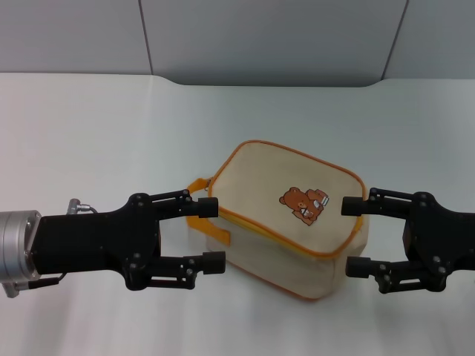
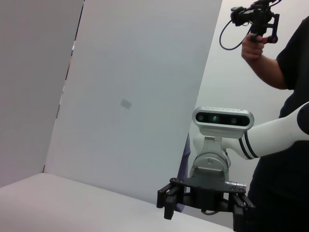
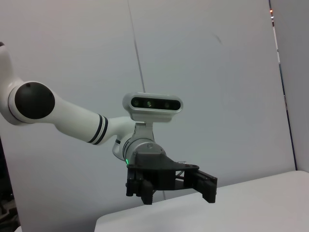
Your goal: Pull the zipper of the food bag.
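A: What is in front of the robot?

B: From the head camera, a white worktop (image 1: 89,133) fills the scene. In its middle sits the bag (image 1: 293,222), cream with orange piping and a small bear print on top. The two black arms flank it. The left pincer (image 1: 209,236) is just beside the bag's left end, fingers spread wide, holding nothing. The right pincer (image 1: 355,237) is at the bag's right end, also wide open and empty. The yellow-orange zipper (image 1: 223,219) runs along the bag's left front edge, close to the left pincer. I cannot make out its metal pull.

A: What could go wrong?

B: My guess: since the pull is so small, the left pincer may close on the band or the handle loop instead. And if the right pincer does not brace the soft bag, the whole bag may slide along with the tug instead of unzipping.

A: Do the wrist cameras add anything?

B: They show no bag at all. Each looks across at the opposite arm, confirming that pincer's open fingers. The left wrist view also shows a person (image 2: 285,96) holding a camera rig.
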### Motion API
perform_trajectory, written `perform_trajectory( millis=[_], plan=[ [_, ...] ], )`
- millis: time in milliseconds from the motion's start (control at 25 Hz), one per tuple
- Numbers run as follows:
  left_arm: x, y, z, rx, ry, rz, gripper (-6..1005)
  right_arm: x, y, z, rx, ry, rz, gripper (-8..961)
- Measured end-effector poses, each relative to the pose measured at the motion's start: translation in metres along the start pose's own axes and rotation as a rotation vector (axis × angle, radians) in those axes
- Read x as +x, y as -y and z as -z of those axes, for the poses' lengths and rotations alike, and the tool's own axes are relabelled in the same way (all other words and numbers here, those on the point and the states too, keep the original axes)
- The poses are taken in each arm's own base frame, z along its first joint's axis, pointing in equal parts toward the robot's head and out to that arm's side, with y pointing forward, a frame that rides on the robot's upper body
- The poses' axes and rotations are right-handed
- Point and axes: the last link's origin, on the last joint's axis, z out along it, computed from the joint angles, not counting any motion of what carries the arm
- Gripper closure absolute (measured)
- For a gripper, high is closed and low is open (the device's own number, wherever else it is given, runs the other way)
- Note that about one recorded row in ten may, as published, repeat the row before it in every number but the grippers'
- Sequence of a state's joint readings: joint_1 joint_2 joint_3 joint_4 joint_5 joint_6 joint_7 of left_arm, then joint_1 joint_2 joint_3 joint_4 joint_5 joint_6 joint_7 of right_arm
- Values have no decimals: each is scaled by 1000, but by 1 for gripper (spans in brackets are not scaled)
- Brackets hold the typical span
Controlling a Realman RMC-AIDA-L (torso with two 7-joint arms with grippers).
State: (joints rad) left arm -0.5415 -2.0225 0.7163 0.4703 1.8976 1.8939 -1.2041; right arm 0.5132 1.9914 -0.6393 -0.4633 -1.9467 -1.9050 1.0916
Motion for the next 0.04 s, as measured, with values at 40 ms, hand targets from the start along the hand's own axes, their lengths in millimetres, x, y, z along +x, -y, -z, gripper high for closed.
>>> perform_trajectory(
  millis=[40],
  plan=[
    [0, 0, 0, 0, 0, 0, 172, 0, 0, 0, -1, 0, 0, 110]
  ],
)
